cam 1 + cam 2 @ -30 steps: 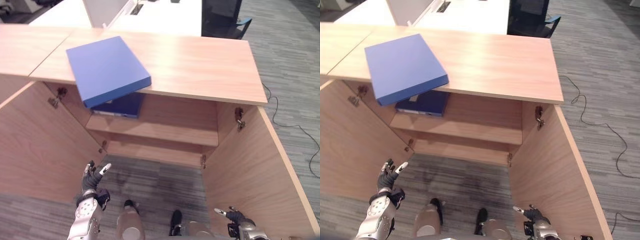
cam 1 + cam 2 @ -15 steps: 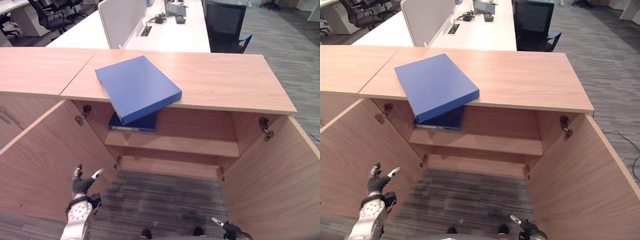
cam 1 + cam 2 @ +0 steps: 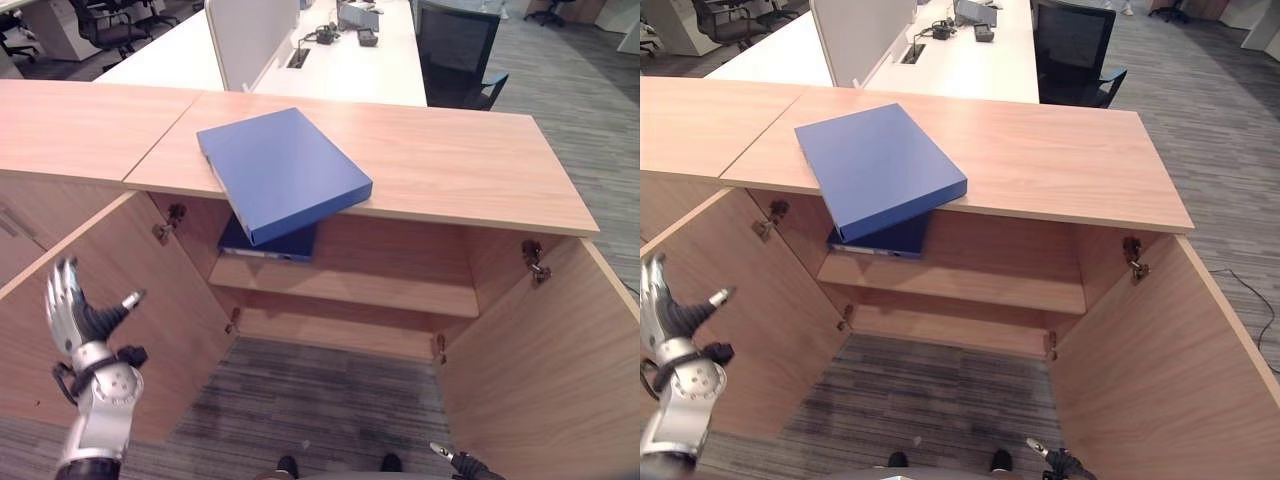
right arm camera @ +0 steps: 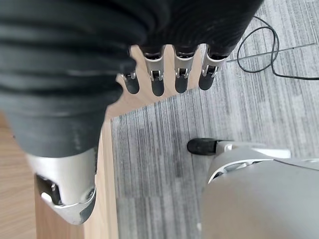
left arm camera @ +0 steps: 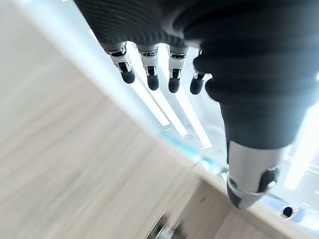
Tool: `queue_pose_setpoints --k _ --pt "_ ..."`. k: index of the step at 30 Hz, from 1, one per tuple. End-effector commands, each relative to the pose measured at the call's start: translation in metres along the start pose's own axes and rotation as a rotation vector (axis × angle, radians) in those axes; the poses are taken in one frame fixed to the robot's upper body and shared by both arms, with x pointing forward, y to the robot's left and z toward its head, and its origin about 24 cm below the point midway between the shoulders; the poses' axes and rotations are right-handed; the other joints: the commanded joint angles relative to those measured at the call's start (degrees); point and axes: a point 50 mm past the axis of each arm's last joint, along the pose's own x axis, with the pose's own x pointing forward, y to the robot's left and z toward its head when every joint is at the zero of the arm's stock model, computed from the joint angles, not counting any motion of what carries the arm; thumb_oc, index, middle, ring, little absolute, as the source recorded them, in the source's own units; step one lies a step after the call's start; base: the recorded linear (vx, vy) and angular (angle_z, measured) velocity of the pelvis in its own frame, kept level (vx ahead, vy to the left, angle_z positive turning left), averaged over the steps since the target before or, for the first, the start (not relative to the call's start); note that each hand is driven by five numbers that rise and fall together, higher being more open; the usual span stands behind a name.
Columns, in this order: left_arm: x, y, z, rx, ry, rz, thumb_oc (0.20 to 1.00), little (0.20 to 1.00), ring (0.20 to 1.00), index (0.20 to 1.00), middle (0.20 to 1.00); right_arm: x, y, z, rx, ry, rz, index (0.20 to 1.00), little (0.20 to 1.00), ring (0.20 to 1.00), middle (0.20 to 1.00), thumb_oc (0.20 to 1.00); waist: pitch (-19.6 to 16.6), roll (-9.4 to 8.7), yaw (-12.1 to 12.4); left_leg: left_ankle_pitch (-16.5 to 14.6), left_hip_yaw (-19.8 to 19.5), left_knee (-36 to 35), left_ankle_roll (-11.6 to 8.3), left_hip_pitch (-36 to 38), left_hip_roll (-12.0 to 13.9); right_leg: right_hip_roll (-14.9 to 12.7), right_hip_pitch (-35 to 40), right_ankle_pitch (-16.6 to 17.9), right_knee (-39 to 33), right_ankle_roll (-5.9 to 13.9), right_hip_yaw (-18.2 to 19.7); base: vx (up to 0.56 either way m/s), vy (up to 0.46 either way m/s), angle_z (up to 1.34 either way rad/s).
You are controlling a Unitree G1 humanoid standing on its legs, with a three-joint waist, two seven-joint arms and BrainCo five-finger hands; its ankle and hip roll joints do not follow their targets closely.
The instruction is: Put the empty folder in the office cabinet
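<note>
A blue folder [image 3: 283, 172] lies flat on the wooden cabinet top [image 3: 450, 160], one corner jutting past the front edge. Below it a darker blue folder [image 3: 268, 242] rests on the upper shelf [image 3: 380, 290] inside the open cabinet. My left hand [image 3: 85, 325] is raised in front of the open left door [image 3: 150, 300], fingers [image 5: 149, 64] straight and spread, holding nothing, well below and left of the folder. At the bottom edge, near the right door [image 3: 560, 370], my right hand [image 3: 462, 464] hangs low with straight fingers [image 4: 169, 74], empty.
Both cabinet doors stand wide open, flanking a strip of grey carpet [image 3: 330, 400]. Behind the cabinet are a white desk [image 3: 330, 60] with a divider panel and a black office chair [image 3: 455, 50].
My left hand has risen and swung out to the left, in front of the left door. The camera tilted up earlier; the blue folder has kept its place on the top.
</note>
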Motion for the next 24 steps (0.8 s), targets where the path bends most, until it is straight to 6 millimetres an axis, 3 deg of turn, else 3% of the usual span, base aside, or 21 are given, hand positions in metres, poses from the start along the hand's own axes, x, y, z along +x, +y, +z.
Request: queue_pose_setpoints --k 1,9,14,24 --pt "0.037 0.015 0.034 0.134 -0.219 0.110 1.000 1.000 1.000 1.000 1.000 0.003 0.014 0.016 0.000 -0.027 0.009 1.000 1.000 1.000 1.000 1.000 1.1 -1.35 -1.0 -3.6 -1.1 0.3 -1.90 0.0 1.2 -4.3 2.4 1.8 0.7 5.20 -2.2 0.03 0.040 -0.03" --pt "0.075 0.028 0.060 0.456 -0.445 0.139 1.000 1.000 1.000 1.000 1.000 0.004 0.004 0.021 -0.054 -0.038 -0.017 1.000 1.000 1.000 1.000 1.000 0.4 -1.01 -2.3 -4.8 0.3 0.3 -1.28 0.9 0.3 -5.2 2.1 3.2 1.2 6.26 -1.8 0.01 0.038 -0.06" --pt "0.092 0.026 0.076 0.650 -0.575 0.108 1.000 1.000 1.000 1.000 1.000 0.004 -0.005 0.023 -0.061 -0.039 -0.043 1.000 1.000 1.000 1.000 1.000 0.3 -1.12 -2.8 -5.1 1.0 0.3 -0.89 1.1 0.0 -5.5 1.7 4.1 1.7 6.90 -1.4 0.01 0.031 -0.04" --pt "0.101 0.011 0.091 0.800 -0.690 0.021 1.000 1.000 1.000 1.000 1.000 0.004 -0.009 0.024 -0.052 -0.039 -0.054 1.000 1.000 1.000 1.000 1.000 0.0 -1.48 -3.4 -5.7 1.6 0.3 -0.27 1.7 -0.5 -5.9 1.0 5.1 2.2 7.46 -0.8 0.00 0.022 -0.05"
